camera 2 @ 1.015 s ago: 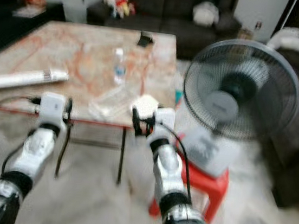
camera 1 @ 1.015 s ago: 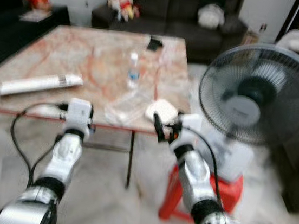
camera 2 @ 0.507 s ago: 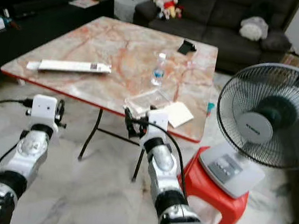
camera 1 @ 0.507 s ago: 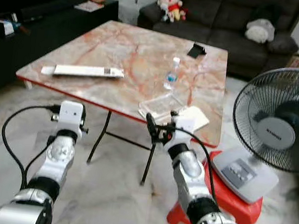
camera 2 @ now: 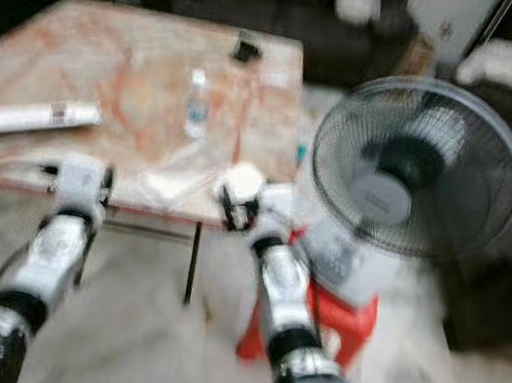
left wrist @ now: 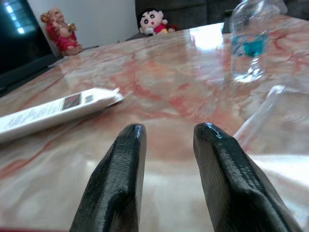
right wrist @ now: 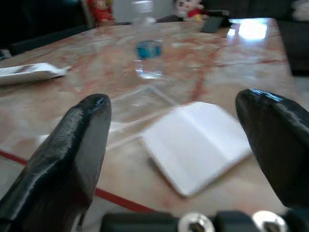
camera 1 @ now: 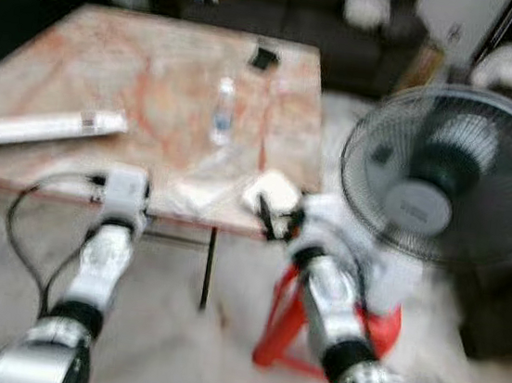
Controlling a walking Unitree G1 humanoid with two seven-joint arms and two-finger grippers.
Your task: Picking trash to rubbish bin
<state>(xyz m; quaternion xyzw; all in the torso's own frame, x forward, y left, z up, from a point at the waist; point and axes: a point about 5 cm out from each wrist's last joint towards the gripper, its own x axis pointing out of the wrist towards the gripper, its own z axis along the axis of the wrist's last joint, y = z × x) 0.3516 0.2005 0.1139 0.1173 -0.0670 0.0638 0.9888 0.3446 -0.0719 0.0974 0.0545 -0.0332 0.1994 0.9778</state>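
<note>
Well, I'm on the approach: my right hand (right wrist: 174, 145) gapes empty just before the white flat packet (right wrist: 198, 142) at the marble table's (camera 1: 83, 77) near edge (left hand (left wrist: 166, 179) half-open, empty). Next: reach and clamp.

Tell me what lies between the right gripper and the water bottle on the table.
In the right wrist view, a white flat pad and a clear plastic wrapper lie on the marble table between the open right gripper and the water bottle.

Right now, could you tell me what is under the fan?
The fan stands on a red plastic stool. The right arm covers part of the stool; the floor beneath is blurred.
</note>
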